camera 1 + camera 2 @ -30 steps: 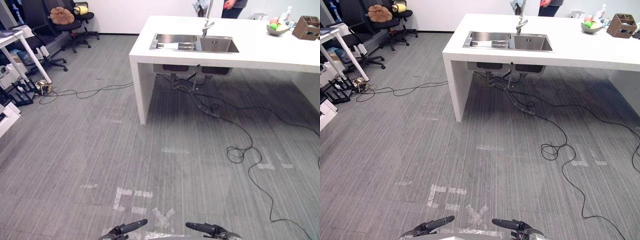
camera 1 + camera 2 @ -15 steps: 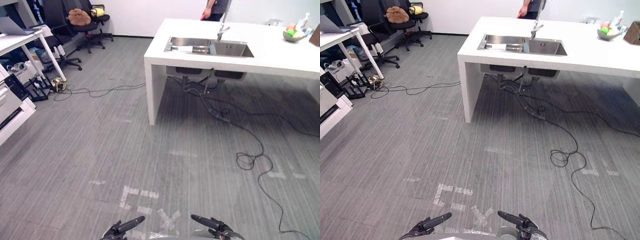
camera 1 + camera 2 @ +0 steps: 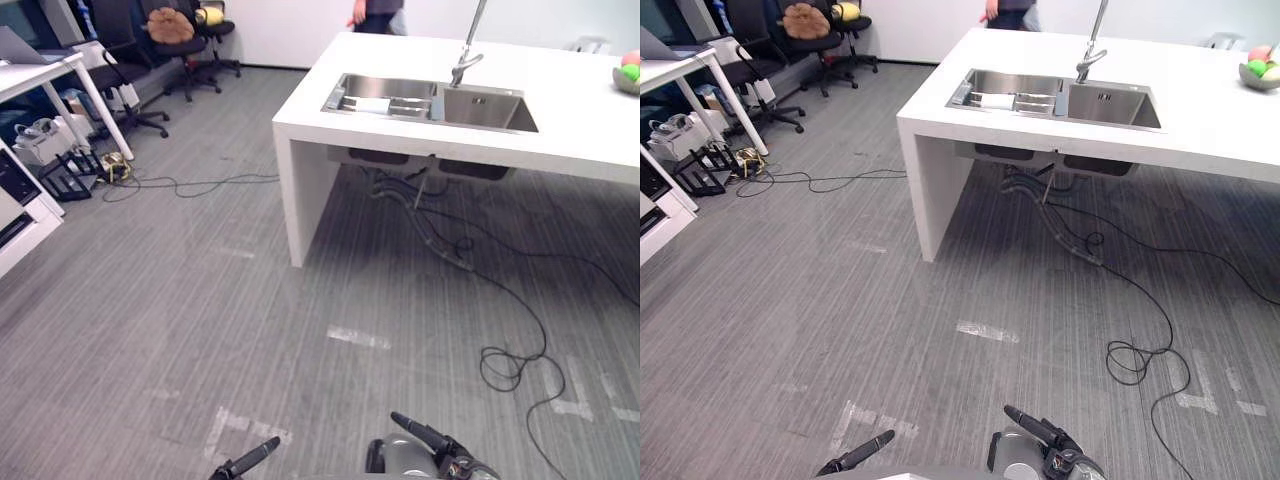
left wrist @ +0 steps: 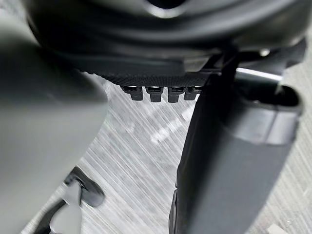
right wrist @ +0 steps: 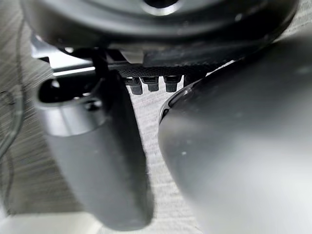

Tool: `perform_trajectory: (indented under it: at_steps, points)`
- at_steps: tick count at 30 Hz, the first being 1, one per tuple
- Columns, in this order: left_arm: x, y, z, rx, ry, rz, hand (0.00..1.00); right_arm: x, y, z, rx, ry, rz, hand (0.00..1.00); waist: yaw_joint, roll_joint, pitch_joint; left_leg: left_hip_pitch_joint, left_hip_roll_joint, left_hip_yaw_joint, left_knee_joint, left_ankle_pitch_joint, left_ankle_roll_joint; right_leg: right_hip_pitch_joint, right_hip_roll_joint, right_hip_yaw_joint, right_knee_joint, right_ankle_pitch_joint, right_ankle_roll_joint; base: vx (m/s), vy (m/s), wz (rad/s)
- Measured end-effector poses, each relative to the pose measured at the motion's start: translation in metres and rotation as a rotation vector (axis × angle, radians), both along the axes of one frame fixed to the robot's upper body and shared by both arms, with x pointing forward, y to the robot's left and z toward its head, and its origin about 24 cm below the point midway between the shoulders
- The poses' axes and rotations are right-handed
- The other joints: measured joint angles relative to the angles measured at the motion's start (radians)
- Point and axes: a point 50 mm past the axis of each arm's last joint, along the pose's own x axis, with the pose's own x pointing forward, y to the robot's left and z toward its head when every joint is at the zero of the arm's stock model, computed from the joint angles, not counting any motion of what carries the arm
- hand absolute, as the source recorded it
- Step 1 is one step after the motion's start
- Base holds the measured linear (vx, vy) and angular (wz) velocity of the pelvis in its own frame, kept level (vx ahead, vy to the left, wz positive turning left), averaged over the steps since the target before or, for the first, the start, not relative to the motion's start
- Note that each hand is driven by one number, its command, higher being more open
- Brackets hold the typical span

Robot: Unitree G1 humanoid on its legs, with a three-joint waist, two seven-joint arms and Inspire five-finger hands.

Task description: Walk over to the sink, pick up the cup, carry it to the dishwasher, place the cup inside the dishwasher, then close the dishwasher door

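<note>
Ahead, sink (image 3: 486, 108) in counter (image 3: 585, 130); person (image 3: 376, 10) behind; chairs (image 3: 186, 38) left.

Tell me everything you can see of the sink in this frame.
The sink is a brushed-metal double basin set into the white counter near its left end. A tall metal faucet rises behind the divider. The left basin holds pale flat shapes too small to identify; the right shows plain metal walls. Drain hoses hang beneath.
</note>
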Motion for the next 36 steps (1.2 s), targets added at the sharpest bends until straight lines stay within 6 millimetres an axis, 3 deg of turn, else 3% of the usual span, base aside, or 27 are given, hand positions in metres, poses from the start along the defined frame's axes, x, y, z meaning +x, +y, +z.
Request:
perform_trajectory:
  at_steps: [2, 3, 4, 5, 7, 9, 10, 11, 12, 13, 14, 15, 18, 20, 21, 22, 23, 24, 25, 27, 28, 29, 31, 32, 33, 34, 36]
  points:
    - [0.005, 0.001, 0.001, 0.027, -0.014, -0.058, 1.0, -0.003, 0.001, -0.001, 0.014, 0.02, -0.002, 1.0, -0.013, 0.005, -0.007, -0.092, 0.022, -0.026, 0.2, 0.143, -0.028, 0.077, 0.043, -0.005, -0.082, -0.008, -0.015, 0.59, -0.265, -0.12]
    - [0.013, -0.001, 0.004, 0.072, -0.044, -0.154, 1.0, -0.002, 0.001, -0.001, 0.013, 0.018, 0.002, 1.0, -0.013, 0.007, -0.004, -0.168, 0.048, -0.002, 0.387, 0.178, -0.053, 0.152, 0.07, -0.002, -0.16, -0.006, -0.021, 0.57, -0.197, -0.06]
    - [0.026, -0.003, 0.01, 0.137, -0.114, -0.265, 1.0, -0.002, 0.002, -0.001, 0.007, 0.024, 0.016, 1.0, -0.012, 0.006, 0.009, -0.237, 0.07, 0.043, 0.575, 0.116, -0.026, 0.249, 0.098, 0.004, -0.244, 0.001, -0.026, 0.56, -0.174, -0.04]
    - [0.035, -0.004, 0.014, 0.166, -0.159, -0.314, 1.0, -0.002, 0.003, -0.001, 0.008, 0.027, 0.023, 1.0, -0.008, -0.001, 0.018, -0.264, 0.067, 0.057, 0.642, 0.078, -0.022, 0.301, 0.104, 0.008, -0.281, 0.004, -0.026, 0.63, -0.155, -0.11]
    - [0.085, -0.016, 0.047, 0.272, -0.412, -0.47, 1.0, 0.01, 0.005, 0.001, 0.004, 0.01, 0.052, 1.0, 0.022, -0.017, 0.042, -0.409, -0.006, 0.121, 0.732, -0.059, 0.022, 0.436, 0.094, 0.05, -0.373, 0.006, -0.025, 0.54, -0.052, -0.31]
    - [0.127, -0.032, 0.084, 0.35, -0.656, -0.537, 1.0, 0.029, 0.004, 0.006, -0.005, -0.035, 0.067, 1.0, 0.035, -0.022, 0.065, -0.555, -0.066, 0.19, 0.615, -0.099, 0.046, 0.471, 0.061, 0.074, -0.388, 0.005, -0.022, 0.49, 0.143, -0.45]
    - [0.151, -0.044, 0.112, 0.42, -0.815, -0.546, 1.0, 0.037, 0.001, 0.009, -0.023, -0.056, 0.091, 1.0, 0.046, -0.027, 0.078, -0.628, -0.112, 0.227, 0.431, -0.085, 0.04, 0.488, 0.025, 0.089, -0.382, -0.012, -0.001, 0.45, 0.191, -0.52]
    - [0.159, -0.048, 0.126, 0.452, -0.891, -0.538, 1.0, 0.04, 0.0, 0.01, -0.025, -0.066, 0.097, 1.0, 0.05, -0.023, 0.079, -0.648, -0.135, 0.23, 0.299, -0.049, 0.026, 0.498, 0.007, 0.1, -0.38, -0.037, 0.019, 0.48, 0.223, -0.77]
    - [0.168, -0.056, 0.154, 0.52, -1.03, -0.505, 1.0, 0.043, -0.003, 0.012, -0.036, -0.079, 0.11, 1.0, 0.068, 0.005, 0.076, -0.629, -0.148, 0.208, 0.02, 0.18, 0.007, 0.534, 0.011, 0.169, -0.391, -0.103, 0.069, 0.43, 0.201, -0.69]
    - [0.17, -0.056, 0.165, 0.561, -1.082, -0.49, 1.0, 0.042, -0.002, 0.011, -0.037, -0.076, 0.124, 1.0, 0.07, 0.01, 0.084, -0.609, -0.152, 0.219, 0.028, 0.228, 0.064, 0.562, 0.016, 0.223, -0.393, -0.119, 0.087, 0.63, 0.237, -0.51]
    - [0.179, -0.057, 0.192, 0.647, -1.192, -0.45, 1.0, 0.041, -0.001, 0.01, -0.043, -0.071, 0.16, 1.0, 0.065, -0.001, 0.081, -0.611, -0.187, 0.22, 0.084, 0.148, 0.059, 0.57, 0.034, 0.306, -0.386, -0.108, 0.058, 0.5, 0.15, -0.12]
    - [0.18, -0.056, 0.203, 0.701, -1.233, -0.429, 1.0, 0.04, -0.002, 0.009, -0.052, -0.068, 0.17, 1.0, 0.065, 0.001, 0.083, -0.61, -0.198, 0.218, 0.104, 0.127, 0.081, 0.568, 0.034, 0.292, -0.379, -0.107, 0.041, 0.47, 0.114, -0.03]
    - [0.171, -0.051, 0.263, 0.962, -1.474, -0.374, 1.0, 0.024, -0.001, 0.005, -0.076, -0.017, 0.183, 1.0, 0.076, -0.002, 0.082, -0.569, -0.232, 0.242, 0.121, 0.07, 0.131, 0.54, -0.008, 0.305, -0.24, -0.092, 0.046, 0.48, 0.109, -0.02]
    - [0.158, -0.047, 0.308, 1.118, -1.686, -0.393, 1.0, 0.005, 0.005, -0.001, -0.083, 0.034, 0.15, 1.0, 0.072, -0.019, 0.074, -0.473, -0.241, 0.255, 0.116, 0.047, 0.149, 0.513, -0.015, 0.298, -0.05, -0.004, 0.097, 0.56, 0.084, -0.07]
    - [0.155, -0.046, 0.317, 1.146, -1.737, -0.4, 1.0, 0.004, 0.008, -0.002, -0.082, 0.038, 0.142, 1.0, 0.068, -0.027, 0.068, -0.443, -0.242, 0.256, 0.101, 0.043, 0.15, 0.492, -0.013, 0.296, 0.013, 0.042, 0.126, 0.4, 0.058, -0.1]
    - [0.151, -0.048, 0.328, 1.177, -1.813, -0.428, 1.0, 0.002, 0.012, -0.004, -0.079, 0.042, 0.116, 1.0, 0.068, -0.039, 0.05, -0.388, -0.247, 0.257, 0.045, 0.036, 0.148, 0.438, -0.016, 0.295, 0.135, 0.13, 0.223, 0.37, 0.057, -0.15]
    - [0.148, -0.052, 0.34, 1.197, -1.891, -0.453, 1.0, 0.0, 0.015, -0.004, -0.071, 0.04, 0.082, 1.0, 0.069, -0.055, 0.034, -0.325, -0.253, 0.26, -0.032, 0.028, 0.136, 0.362, -0.027, 0.297, 0.281, 0.244, 0.295, 0.44, 0.041, -0.34]
    - [0.143, -0.057, 0.352, 1.206, -1.978, -0.466, 1.0, 0.005, 0.019, -0.003, -0.068, 0.013, 0.067, 1.0, 0.07, -0.088, 0.026, -0.262, -0.265, 0.282, -0.081, 0.024, 0.13, 0.232, -0.076, 0.277, 0.527, 0.287, 0.279, 0.48, -0.004, -0.5]
    - [0.142, -0.062, 0.355, 1.187, -2.013, -0.478, 1.0, 0.008, 0.016, -0.001, -0.08, -0.011, 0.062, 1.0, 0.064, -0.094, 0.022, -0.194, -0.259, 0.296, -0.106, 0.005, 0.123, 0.129, -0.126, 0.225, 0.709, 0.251, 0.205, 0.36, -0.042, -0.49]
    - [0.142, -0.071, 0.351, 1.145, -2.021, -0.517, 1.0, 0.009, 0.01, 0.001, -0.109, -0.032, 0.084, 1.0, 0.038, -0.072, 0.019, -0.102, -0.213, 0.304, -0.148, -0.011, 0.107, 0.014, -0.153, 0.136, 0.787, 0.181, 0.107, 0.31, -0.065, -0.21]
    - [0.146, -0.077, 0.347, 1.12, -2.021, -0.557, 1.0, 0.009, 0.012, 0.001, -0.1, -0.039, 0.079, 1.0, 0.028, -0.073, 0.017, -0.056, -0.186, 0.306, -0.18, -0.008, 0.099, -0.044, -0.157, 0.091, 0.718, 0.135, 0.08, 0.37, -0.106, -0.01]
    - [0.148, -0.08, 0.345, 1.107, -2.016, -0.577, 1.0, 0.008, 0.013, 0.0, -0.096, -0.038, 0.069, 1.0, 0.025, -0.074, 0.017, -0.039, -0.175, 0.303, -0.189, -0.006, 0.093, -0.067, -0.158, 0.072, 0.655, 0.117, 0.08, 0.4, -0.171, 0.16]
    - [0.16, -0.085, 0.337, 1.089, -1.944, -0.652, 1.0, 0.004, 0.013, 0.0, -0.08, -0.038, 0.021, 1.0, 0.002, -0.07, 0.017, 0.001, -0.132, 0.291, -0.203, -0.021, 0.049, -0.083, -0.152, -0.003, 0.263, 0.099, 0.07, 0.37, -0.237, 0.33]
    - [0.163, -0.085, 0.335, 1.088, -1.925, -0.666, 1.0, 0.005, 0.014, 0.0, -0.075, -0.041, 0.022, 1.0, -0.002, -0.072, 0.017, 0.009, -0.124, 0.288, -0.201, -0.034, 0.027, -0.075, -0.148, -0.013, 0.139, 0.107, 0.068, 0.44, -0.334, 0.29]
    - [0.166, -0.085, 0.333, 1.089, -1.892, -0.691, 1.0, 0.0, 0.018, -0.001, -0.064, -0.029, 0.027, 1.0, -0.007, -0.087, 0.011, 0.022, -0.12, 0.28, -0.186, -0.07, -0.029, -0.045, -0.133, 0.003, -0.102, 0.2, 0.044, 0.45, -0.339, 0.03]
    - [0.168, -0.084, 0.326, 1.097, -1.838, -0.702, 1.0, 0.001, 0.012, 0.0, -0.069, -0.036, 0.023, 1.0, -0.002, -0.062, 0.011, 0.042, -0.092, 0.282, -0.159, -0.111, -0.062, -0.029, -0.1, 0.025, -0.135, 0.284, 0.053, 0.53, -0.374, -0.04]
    - [0.173, -0.091, 0.316, 1.077, -1.766, -0.756, 1.0, 0.002, 0.0, 0.003, -0.106, -0.033, 0.06, 1.0, -0.01, -0.011, -0.004, 0.043, -0.031, 0.284, -0.134, -0.109, -0.071, -0.011, -0.038, 0.07, -0.123, 0.23, 0.059, 0.38, -0.215, 0.01]
